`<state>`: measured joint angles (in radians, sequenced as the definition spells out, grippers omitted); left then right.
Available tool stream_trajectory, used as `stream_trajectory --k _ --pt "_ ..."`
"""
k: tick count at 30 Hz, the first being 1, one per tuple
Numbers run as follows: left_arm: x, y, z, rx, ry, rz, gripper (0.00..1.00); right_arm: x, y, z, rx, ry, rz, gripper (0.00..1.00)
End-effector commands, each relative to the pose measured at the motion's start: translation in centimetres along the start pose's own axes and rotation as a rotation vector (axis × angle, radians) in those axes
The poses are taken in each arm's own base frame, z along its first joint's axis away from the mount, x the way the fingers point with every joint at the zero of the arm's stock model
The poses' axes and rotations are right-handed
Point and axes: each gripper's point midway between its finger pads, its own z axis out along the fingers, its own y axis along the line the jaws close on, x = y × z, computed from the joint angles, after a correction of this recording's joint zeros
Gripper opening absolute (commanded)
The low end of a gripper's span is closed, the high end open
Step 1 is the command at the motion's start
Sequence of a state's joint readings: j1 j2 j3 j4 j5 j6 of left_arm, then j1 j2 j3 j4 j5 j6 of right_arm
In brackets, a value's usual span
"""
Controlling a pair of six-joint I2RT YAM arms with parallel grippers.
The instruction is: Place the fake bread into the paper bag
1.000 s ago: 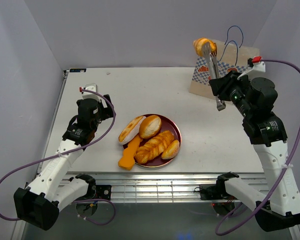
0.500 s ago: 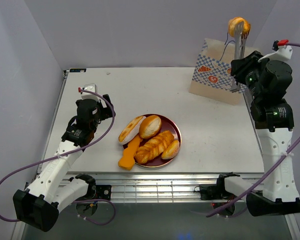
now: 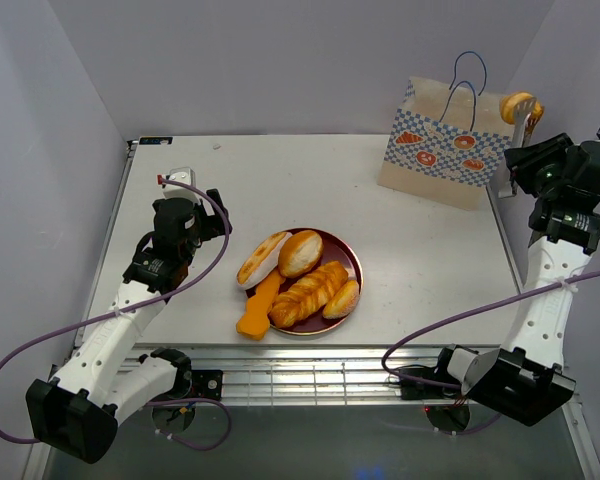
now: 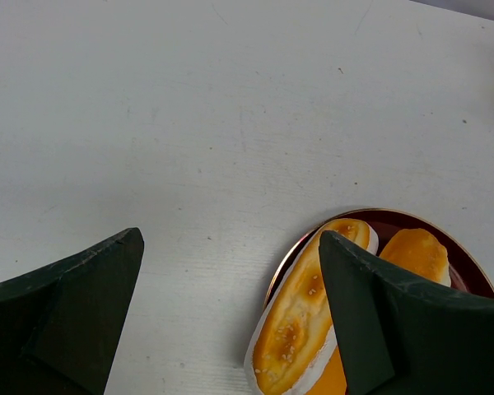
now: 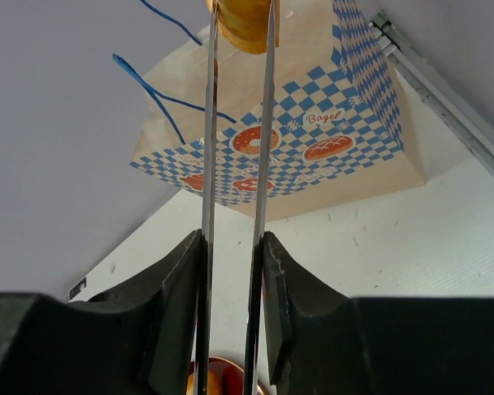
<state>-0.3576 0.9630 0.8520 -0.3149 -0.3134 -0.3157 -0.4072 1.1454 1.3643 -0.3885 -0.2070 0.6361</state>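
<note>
My right gripper [image 3: 520,157] is shut on metal tongs [image 3: 521,128], which pinch a golden fake bread piece [image 3: 519,104] up in the air beside the top right corner of the paper bag [image 3: 442,145]. In the right wrist view my gripper [image 5: 232,240] squeezes the tongs [image 5: 207,123]; the pinched bread [image 5: 243,20] sits in front of the bag [image 5: 313,140]. More fake bread lies on the dark red plate [image 3: 353,256]: an oval roll [image 3: 263,258], a round bun [image 3: 300,252] and a braided loaf [image 3: 308,293]. An orange wedge [image 3: 255,312] lies at its left edge. My left gripper [image 3: 212,228] is open and empty left of the plate, with the roll [image 4: 309,325] under its right finger.
The bag stands upright at the table's back right with its blue cord handles [image 3: 467,75] raised. A side wall stands close to my right arm. The table's right edge rail [image 5: 445,90] runs behind the bag.
My right arm has swung right with the tongs and bread, from the bag's upper left, across its top, to its right corner. The left arm has not moved.
</note>
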Motion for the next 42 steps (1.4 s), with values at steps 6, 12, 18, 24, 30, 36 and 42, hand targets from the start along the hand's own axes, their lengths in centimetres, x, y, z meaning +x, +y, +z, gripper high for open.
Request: stream_trajectory --k 6,12,18,24,30,36,42 --pt "-1.9 -1.0 -0.9 0.046 -0.036 -0.023 0.98 -0.2 2.2 1.0 -0.168 -0.003 0.007 0.11" --pt "-1.9 -1.1 -0.9 0.051 -0.036 -0.024 0.98 0.1 2.8 1.9 -0.220 0.029 -0.007 0.27" --pt "-1.8 -0.9 -0.8 0.042 -0.034 -0.022 0.98 0.2 3.0 2.4 -0.238 0.046 -0.003 0.48" --pt "-1.6 -1.1 -0.8 0.049 -0.027 -0.021 0.98 0.2 3.4 2.5 -0.258 0.060 -0.008 0.51" --pt "-1.5 -1.1 -0.7 0.050 -0.023 -0.020 0.98 -0.2 4.0 1.7 -0.271 0.048 -0.017 0.51" --pt "-1.6 -1.1 -0.7 0.050 -0.028 -0.021 0.98 -1.0 5.2 -0.7 -0.288 0.002 -0.058 0.52" --pt "-1.6 -1.0 -0.7 0.042 -0.028 -0.021 0.98 -0.8 6.2 -4.5 -0.326 -0.072 -0.118 0.53"
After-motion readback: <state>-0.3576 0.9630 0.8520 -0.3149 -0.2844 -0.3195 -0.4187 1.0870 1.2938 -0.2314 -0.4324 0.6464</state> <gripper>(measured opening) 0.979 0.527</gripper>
